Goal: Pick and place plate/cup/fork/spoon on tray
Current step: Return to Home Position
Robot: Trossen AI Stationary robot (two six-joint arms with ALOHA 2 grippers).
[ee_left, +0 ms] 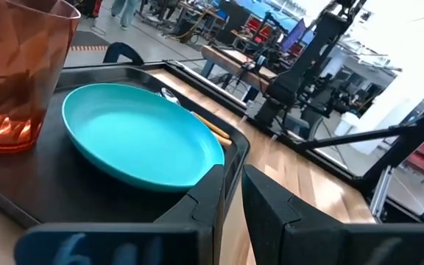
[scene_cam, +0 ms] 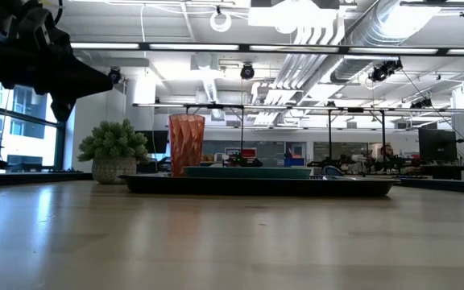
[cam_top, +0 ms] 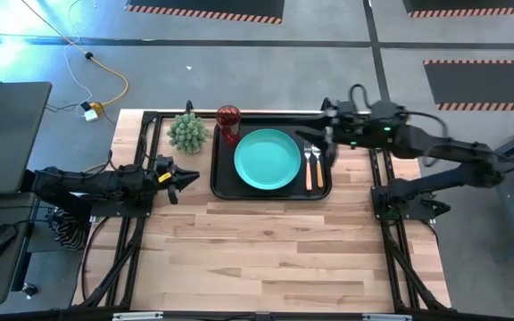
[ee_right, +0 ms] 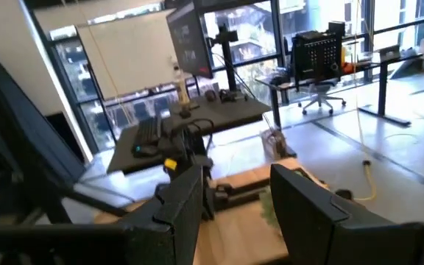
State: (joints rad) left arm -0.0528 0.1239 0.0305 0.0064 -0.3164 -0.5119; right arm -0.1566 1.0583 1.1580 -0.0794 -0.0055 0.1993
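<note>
"Four pieces, all on the tray [cam_top: 224, 185]?"

"All four, as I judge it. The plate [cam_top: 267, 160] lies in the tray's middle and the cup [cam_top: 228, 120] stands upright at its far left corner. The fork [cam_top: 308, 169] and spoon [cam_top: 318, 169] lie side by side between the plate and the tray's right rim."

"And your pincers?"

"My right gripper [cam_top: 313, 140] hangs above the tray's far right corner, fingers parted and empty. My left gripper [cam_top: 184, 181] sits just off the tray's left side with a narrow gap between its fingers, holding nothing."

"If anything needed shifting?"

"The plate looks stiff and slick, so I would pinch its rim. The cup looks light and tippy, so I'd take its wall low down. The cutlery is slim and lies flat, and the orange handles are the place to grip."

"Room to leave?"

"The tray's raised rim is the edge to clear, and my right is already high enough to swing away from the tray. The plant [cam_top: 187, 132] stands just beside the tray's far left corner, near my left. The table [cam_top: 266, 259] shows bare wood in front of the tray."
</note>
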